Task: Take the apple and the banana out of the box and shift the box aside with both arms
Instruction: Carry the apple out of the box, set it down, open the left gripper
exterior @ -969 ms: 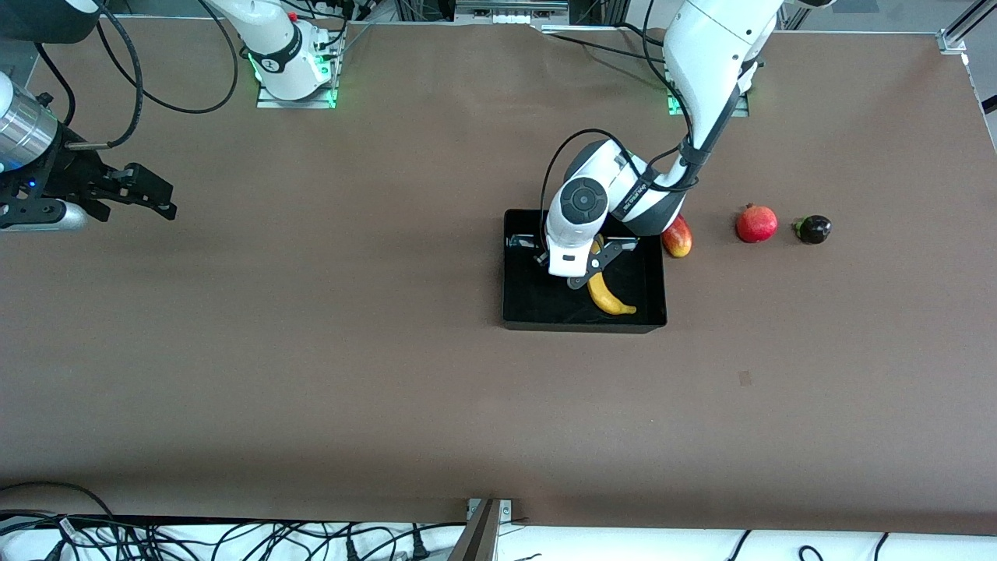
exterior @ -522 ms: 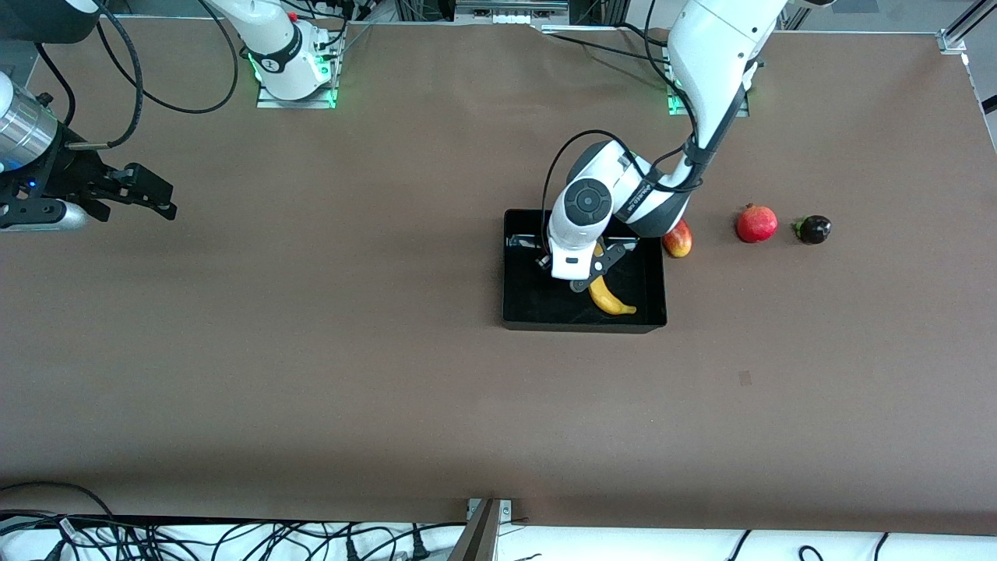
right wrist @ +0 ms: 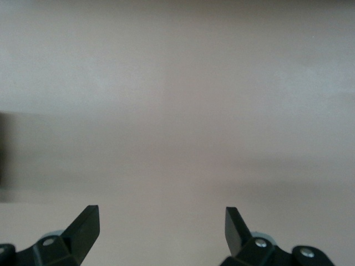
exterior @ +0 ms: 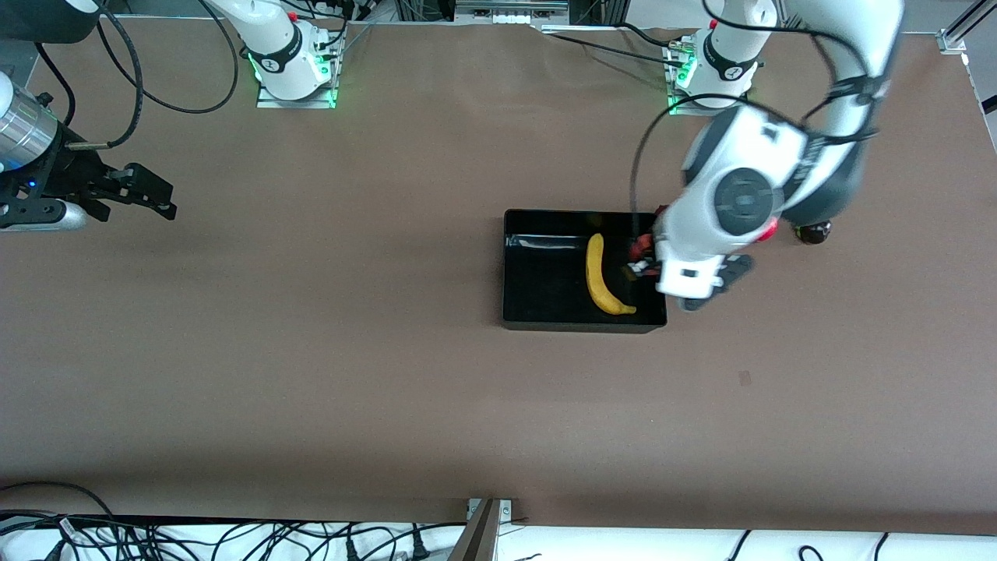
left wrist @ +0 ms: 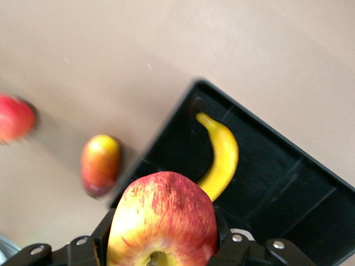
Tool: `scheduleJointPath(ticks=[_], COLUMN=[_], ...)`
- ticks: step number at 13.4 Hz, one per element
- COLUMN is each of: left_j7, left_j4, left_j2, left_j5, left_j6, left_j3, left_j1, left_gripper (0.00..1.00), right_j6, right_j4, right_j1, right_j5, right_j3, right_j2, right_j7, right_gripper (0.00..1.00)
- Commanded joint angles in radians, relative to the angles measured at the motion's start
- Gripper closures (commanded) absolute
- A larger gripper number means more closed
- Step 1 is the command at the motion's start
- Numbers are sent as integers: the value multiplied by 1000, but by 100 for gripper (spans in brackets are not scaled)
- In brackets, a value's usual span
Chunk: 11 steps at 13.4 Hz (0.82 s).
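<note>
- One black tray (exterior: 545, 300)
- One banana (exterior: 598, 274)
- One apple (left wrist: 162, 221)
- One mango (left wrist: 100, 164)
- One pomegranate (left wrist: 14, 117)
- One small dark fruit (exterior: 815, 231)
- Two grippers: left (exterior: 679, 287), right (exterior: 156, 195)

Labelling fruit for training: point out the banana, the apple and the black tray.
banana (exterior: 598, 274): front view, middle of its curve.
apple (left wrist: 162, 220): left wrist view, red skin.
black tray (exterior: 580, 326): front view, wall nearest the camera.

The apple (left wrist: 163, 219) was red with yellow streaks. The banana (exterior: 601, 274) was yellow. The box (exterior: 545, 288) was shiny black. The mango (left wrist: 100, 164) was red and yellow. The worktop (exterior: 311, 351) was plain brown. The hands' fingers (right wrist: 83, 227) were black.
</note>
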Motion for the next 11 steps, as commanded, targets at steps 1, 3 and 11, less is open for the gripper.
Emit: scheduleJointPath(ticks=[1, 3, 11], left_j7=[316, 510, 683], left_j4=[-17, -17, -24], left_j2=[-2, 36, 283], left_j5=[39, 103, 124], left_j6=[-31, 25, 507], left_j3=[-17, -5, 96], left_j1=[141, 215, 255], left_gripper=[100, 100, 100], right_j6=[-8, -9, -12], right_j4=[16, 16, 16], right_j1=[-2, -2, -2], right_j5=[-15, -15, -15], right_j3=[4, 4, 4], right_j2=[3, 4, 4], right_j7=[1, 1, 1], right_gripper=[0, 0, 0])
